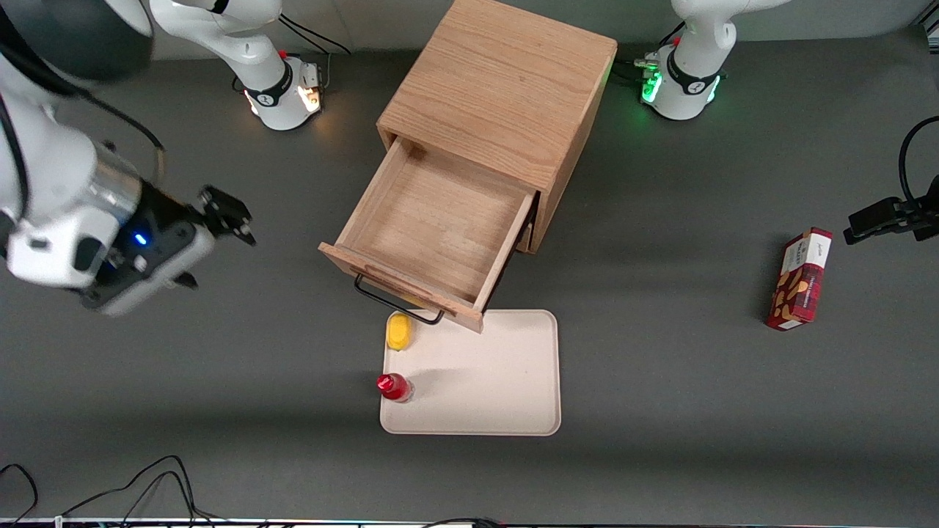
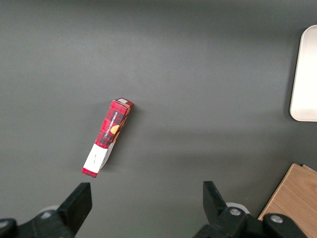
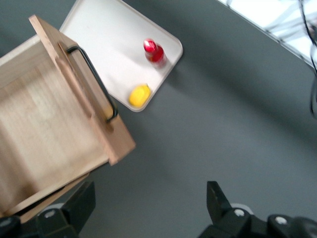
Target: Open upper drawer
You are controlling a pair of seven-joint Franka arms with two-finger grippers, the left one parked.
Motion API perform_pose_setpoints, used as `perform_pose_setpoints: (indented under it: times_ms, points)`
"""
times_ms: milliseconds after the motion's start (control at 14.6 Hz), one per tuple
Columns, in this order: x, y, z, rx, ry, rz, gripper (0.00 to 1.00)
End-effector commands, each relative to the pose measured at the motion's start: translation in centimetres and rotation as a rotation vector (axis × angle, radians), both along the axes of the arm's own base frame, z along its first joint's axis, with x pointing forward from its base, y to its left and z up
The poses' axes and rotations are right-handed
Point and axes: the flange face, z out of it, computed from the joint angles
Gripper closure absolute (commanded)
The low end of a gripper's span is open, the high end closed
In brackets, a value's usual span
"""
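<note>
The upper drawer (image 1: 433, 220) of the oak cabinet (image 1: 499, 88) stands pulled far out, its shallow wooden box empty. Its thin black wire handle (image 1: 396, 299) hangs over the edge of the tray. The drawer (image 3: 44, 129) and its handle (image 3: 96, 82) also show in the right wrist view. The lower drawer is hidden under it. My gripper (image 1: 213, 242) is open and empty, raised above the bare table toward the working arm's end, well apart from the drawer. In the right wrist view the gripper (image 3: 148, 198) has its fingers spread wide over grey table.
A cream tray (image 1: 499, 374) lies in front of the drawer, with a yellow object (image 1: 399, 331) and a red-capped bottle (image 1: 394, 386) on it. A red box (image 1: 799, 279) lies toward the parked arm's end. Cables (image 1: 154, 484) run along the near table edge.
</note>
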Motion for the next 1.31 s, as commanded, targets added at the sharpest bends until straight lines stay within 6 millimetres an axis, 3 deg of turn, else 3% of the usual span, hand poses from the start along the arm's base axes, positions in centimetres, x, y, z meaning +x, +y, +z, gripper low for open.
perform_pose_setpoints:
  times_ms: [0,137,344,481,687,962,1099,1237]
  points:
    - [-5.0,-5.2,3.8,-0.061,0.039,-0.150,0.00]
    - [-8.3,-8.1,3.7,-0.120,0.198,-0.226,0.00]
    - [-12.7,-10.5,2.0,-0.147,0.245,-0.355,0.00]
    - [-16.5,-12.6,-0.7,-0.123,0.203,-0.396,0.00]
    - [-20.5,-13.3,-4.7,-0.095,0.134,-0.463,0.00]
    - [-20.0,-13.0,-5.6,-0.100,0.131,-0.541,0.00]
    - [-18.3,-13.2,-6.4,-0.117,0.150,-0.551,0.00]
    - [-15.3,-15.0,-5.5,-0.150,0.136,-0.593,0.00]
